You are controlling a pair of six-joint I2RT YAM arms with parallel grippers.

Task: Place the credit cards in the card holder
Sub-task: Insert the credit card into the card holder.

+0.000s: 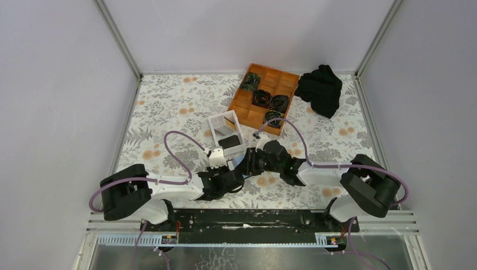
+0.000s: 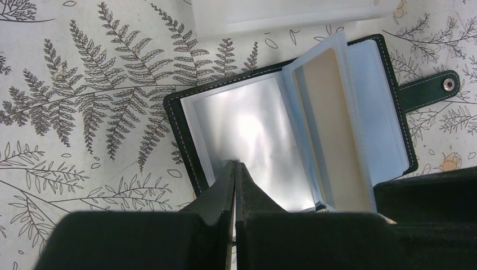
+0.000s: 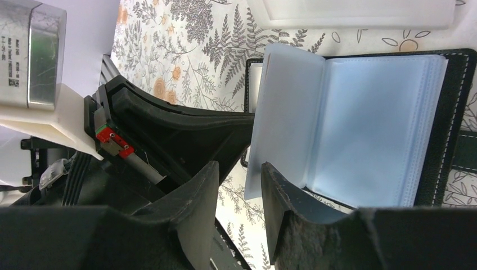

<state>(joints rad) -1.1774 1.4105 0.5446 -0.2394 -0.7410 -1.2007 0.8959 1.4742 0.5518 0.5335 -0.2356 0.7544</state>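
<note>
Card holder point(image 2: 247, 129) is lying open beside the white box point(image 2: 281, 17), left gripper point(image 2: 235, 169) resting shut on its clear sleeve page, right gripper point(image 3: 240, 166) hanging part-open around a sleeve page point(image 3: 287, 112). I'm guessing a tug is risking spilling the orange-tan card point(image 2: 332, 129)

The only print is a small label on the silver camera housing point(image 3: 18, 61) (turned sideways), too small to read.

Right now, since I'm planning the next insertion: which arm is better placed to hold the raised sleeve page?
Right. The right end effector, open, brackets the raised sleeve page; the left end effector is shut over the card holder.
</note>
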